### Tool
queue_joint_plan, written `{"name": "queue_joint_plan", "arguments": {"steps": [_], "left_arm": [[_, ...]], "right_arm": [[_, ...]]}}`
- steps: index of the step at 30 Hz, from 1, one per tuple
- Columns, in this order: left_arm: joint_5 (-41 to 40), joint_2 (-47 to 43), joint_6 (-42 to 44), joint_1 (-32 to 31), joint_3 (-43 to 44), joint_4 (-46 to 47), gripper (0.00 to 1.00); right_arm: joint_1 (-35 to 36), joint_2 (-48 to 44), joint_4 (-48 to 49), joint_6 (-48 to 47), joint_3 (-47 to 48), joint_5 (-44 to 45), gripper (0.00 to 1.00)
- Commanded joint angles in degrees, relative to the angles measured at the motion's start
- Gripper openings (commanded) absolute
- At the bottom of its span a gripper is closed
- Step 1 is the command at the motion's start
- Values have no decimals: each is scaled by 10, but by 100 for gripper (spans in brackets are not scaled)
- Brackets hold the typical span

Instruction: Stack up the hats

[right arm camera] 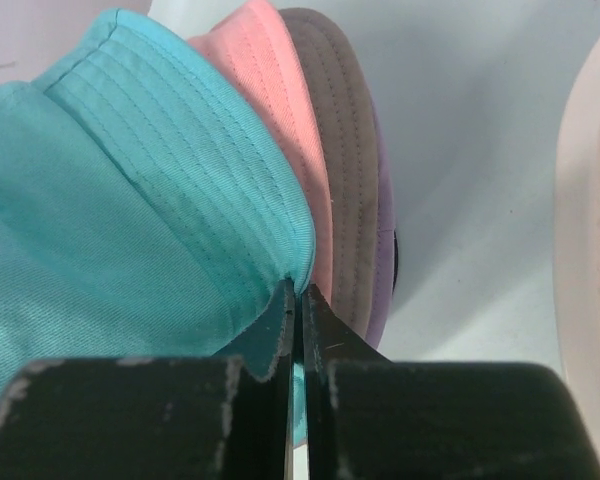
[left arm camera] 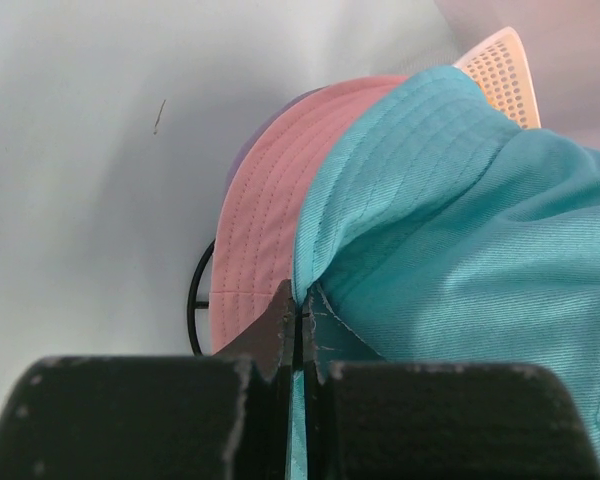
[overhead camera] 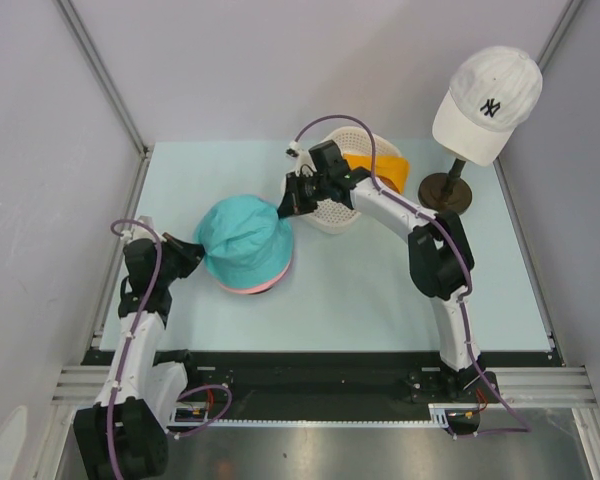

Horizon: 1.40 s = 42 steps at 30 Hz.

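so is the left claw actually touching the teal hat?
Touching. The left wrist view shows the left claw shut on the teal hat, its brim fabric pinched between the jaws.

Teal hat (overhead camera: 242,245) was an even turquoise, fine twill, with rows of matching stitching ringing the brim. Pink hat (left arm camera: 265,230) was salmon-pink with the same ringed stitching. Lavender hat (right arm camera: 383,250) showed a purple edge, and the brim between it and the pink hat was a separate grey-brown hat's. Orange hat (overhead camera: 392,168) was plain bright orange. Basket (overhead camera: 332,215) was cream-white, patterned all over with small holes. Baseball cap (overhead camera: 485,100) was white with a black NY logo; its stand (overhead camera: 450,188) was dark brown. Table (overhead camera: 380,300) was pale mint blue. Left gripper (left arm camera: 298,305) and right gripper (right arm camera: 298,295) were black, flecked with pale scuffs. Left arm (overhead camera: 145,335) and right arm (overhead camera: 458,325) were white with black joints; cables (overhead camera: 158,265) were purple.
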Motion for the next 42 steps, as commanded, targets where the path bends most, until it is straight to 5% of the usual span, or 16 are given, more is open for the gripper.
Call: {"name": "queue_joint_plan", "arguments": {"steps": [1, 9, 13, 19, 21, 25, 35, 42], "left_arm": [[-40, 28, 29, 8, -35, -74, 0], [-29, 0, 26, 7, 9, -88, 0], [-21, 14, 24, 7, 54, -104, 25], [-81, -3, 20, 9, 90, -169, 69], [-99, -23, 13, 11, 97, -187, 77], [-144, -50, 5, 21, 118, -219, 93], [-209, -63, 14, 26, 148, -279, 100], [-252, -51, 62, 26, 218, -299, 100]], "right_arm": [[-5, 2, -73, -50, -59, 106, 0], [10, -50, -50, -53, -89, 88, 0], [17, -75, -45, -45, -95, 77, 5], [6, -97, -44, -59, -98, 76, 48], [-1, -115, -41, -67, -110, 76, 60], [-9, -149, -39, -72, -129, 85, 69], [-59, -255, -39, -64, -208, 136, 73], [-111, -331, -65, -55, -231, 338, 73]]}}
